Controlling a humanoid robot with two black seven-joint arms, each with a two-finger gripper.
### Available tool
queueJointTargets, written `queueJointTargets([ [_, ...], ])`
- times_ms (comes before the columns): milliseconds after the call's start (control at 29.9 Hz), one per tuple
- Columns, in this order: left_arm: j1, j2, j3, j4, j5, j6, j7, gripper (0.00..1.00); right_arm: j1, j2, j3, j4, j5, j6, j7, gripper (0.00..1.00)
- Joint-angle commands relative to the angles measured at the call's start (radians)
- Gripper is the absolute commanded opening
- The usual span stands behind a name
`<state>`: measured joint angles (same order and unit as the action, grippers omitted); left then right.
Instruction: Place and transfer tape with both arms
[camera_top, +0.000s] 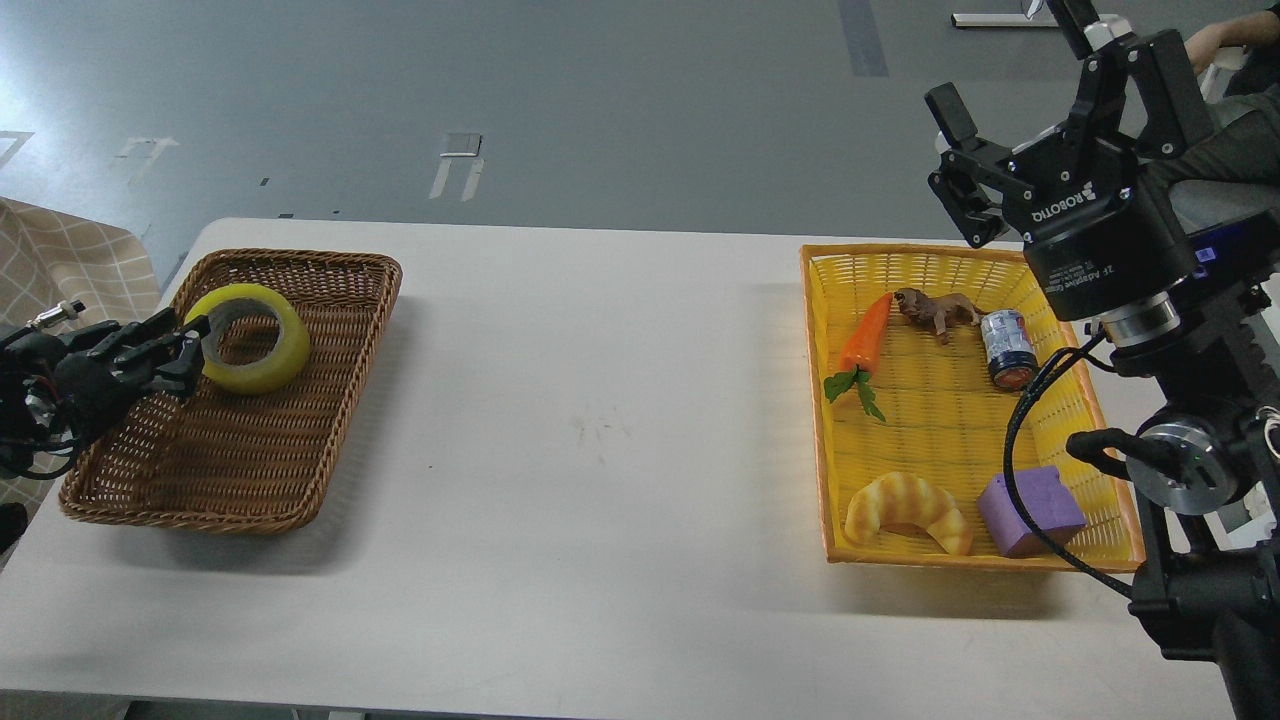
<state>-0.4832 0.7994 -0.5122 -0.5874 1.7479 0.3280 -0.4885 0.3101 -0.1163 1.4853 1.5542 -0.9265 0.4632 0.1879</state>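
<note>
The tape (268, 368), a yellow translucent roll with a grey core, is tilted over the back middle part of the brown wicker basket (250, 470). My left gripper (190, 352) comes in from the left edge and is shut on the roll's left wall, one finger inside the core and one outside. I cannot tell whether the roll touches the basket floor. My right gripper (1015, 75) is raised at the upper right, above the far right corner of the yellow basket (835, 400), with its fingers spread and nothing between them.
The yellow basket holds a carrot (866, 335), a brown toy animal (935, 310), a small can (1005, 348), a croissant (908, 510) and a purple block (1030, 510). The white table (600, 420) lies between the baskets. A patterned cloth (60, 270) is at the far left.
</note>
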Motion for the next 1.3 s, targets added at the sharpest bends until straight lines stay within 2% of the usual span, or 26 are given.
queueJointTargets([
  [0, 0.002, 0.001, 0.000, 0.000, -0.027, -0.007, 0.000, 0.86, -0.003, 0.003, 0.000, 0.000, 0.000, 0.000, -0.001, 1.00],
  [33, 0.002, 0.000, 0.000, 0.000, -0.068, -0.012, 0.000, 0.96, -0.003, 0.004, 0.000, 0.000, 0.000, 0.000, -0.001, 1.00],
  [301, 0.003, 0.001, 0.044, 0.000, -0.108, -0.026, 0.000, 0.97, -0.009, 0.007, 0.000, 0.000, 0.000, 0.000, -0.001, 1.00],
  [468, -0.014, 0.001, 0.049, -0.003, -0.349, -0.024, 0.000, 0.97, -0.023, 0.007, 0.000, 0.010, 0.000, 0.000, -0.004, 1.00],
  [535, -0.058, 0.000, 0.049, -0.017, -0.469, -0.027, 0.000, 0.98, -0.025, 0.007, 0.001, 0.012, 0.000, 0.000, -0.013, 1.00],
  [669, -0.135, -0.008, 0.046, -0.045, -0.539, -0.050, 0.000, 0.98, -0.023, 0.004, 0.001, 0.007, -0.002, 0.000, -0.019, 1.00],
  [769, -0.202, -0.009, 0.038, -0.094, -0.580, -0.139, 0.000, 0.98, -0.016, 0.003, 0.001, 0.004, -0.020, 0.000, -0.028, 1.00],
  [836, -0.256, -0.003, 0.031, -0.144, -0.704, -0.252, 0.000, 0.98, -0.006, 0.004, 0.003, 0.001, -0.069, -0.008, -0.033, 1.00],
  [936, -0.291, -0.003, 0.029, -0.193, -0.891, -0.320, 0.000, 0.98, 0.009, 0.007, 0.001, 0.001, -0.090, -0.035, -0.037, 1.00],
  [1137, -0.351, -0.002, 0.023, -0.347, -1.076, -0.405, 0.000, 0.98, 0.041, 0.006, 0.000, -0.002, -0.097, -0.084, -0.074, 1.00],
  [1237, -0.376, -0.003, -0.015, -0.485, -1.146, -0.414, 0.000, 0.98, 0.060, 0.006, 0.000, -0.011, -0.139, -0.106, -0.102, 1.00],
  [1270, -0.377, -0.008, -0.041, -0.540, -1.174, -0.417, 0.036, 0.98, 0.066, 0.007, 0.000, -0.017, -0.158, -0.118, -0.105, 1.00],
])
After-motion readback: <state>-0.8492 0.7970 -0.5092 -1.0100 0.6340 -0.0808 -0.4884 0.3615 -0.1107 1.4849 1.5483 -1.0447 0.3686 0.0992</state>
